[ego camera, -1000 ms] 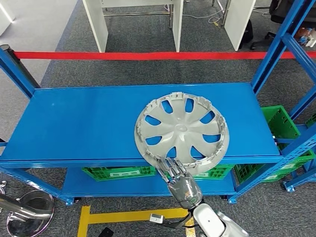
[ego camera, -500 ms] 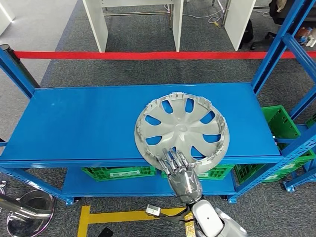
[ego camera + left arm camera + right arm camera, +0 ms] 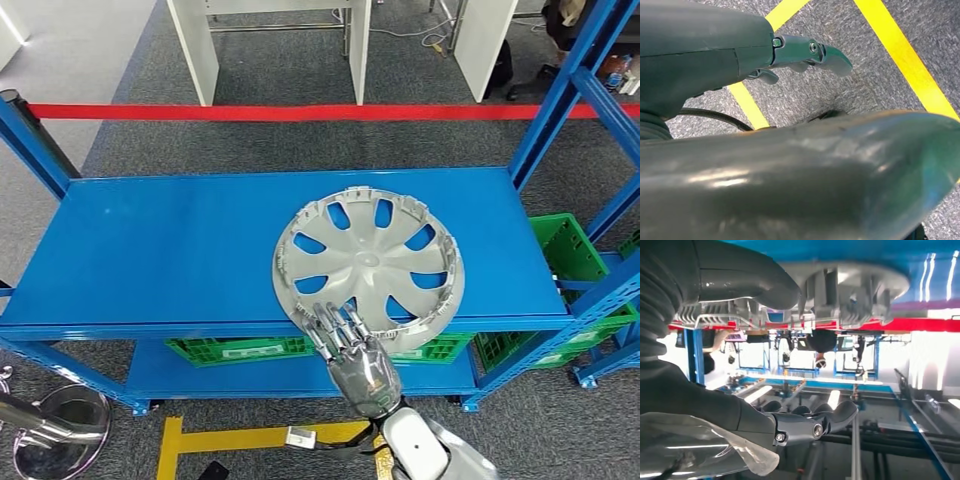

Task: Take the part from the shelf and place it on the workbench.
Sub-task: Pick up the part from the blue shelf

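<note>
Reaching up from below, the right hand (image 3: 361, 365) has its fingers (image 3: 332, 325) spread flat over the near rim of the silver wheel cover (image 3: 370, 262), gripping nothing. That part lies flat on the blue shelf (image 3: 173, 250), its front edge overhanging slightly, above green crates (image 3: 241, 349).

a grey carpeted floor (image 3: 423, 150) runs across the room, crossed by a red tape line (image 3: 226, 112) beyond the blue metal shelving (image 3: 151, 250). yellow tape (image 3: 226, 437) marks the floor in front of the shelving. green plastic crates (image 3: 234, 348) sit on the lower level, with another green crate (image 3: 562, 245) to the right. white table legs (image 3: 198, 50) stand farther back. a round chrome base (image 3: 64, 425) rests on the carpet at lower left.
</note>
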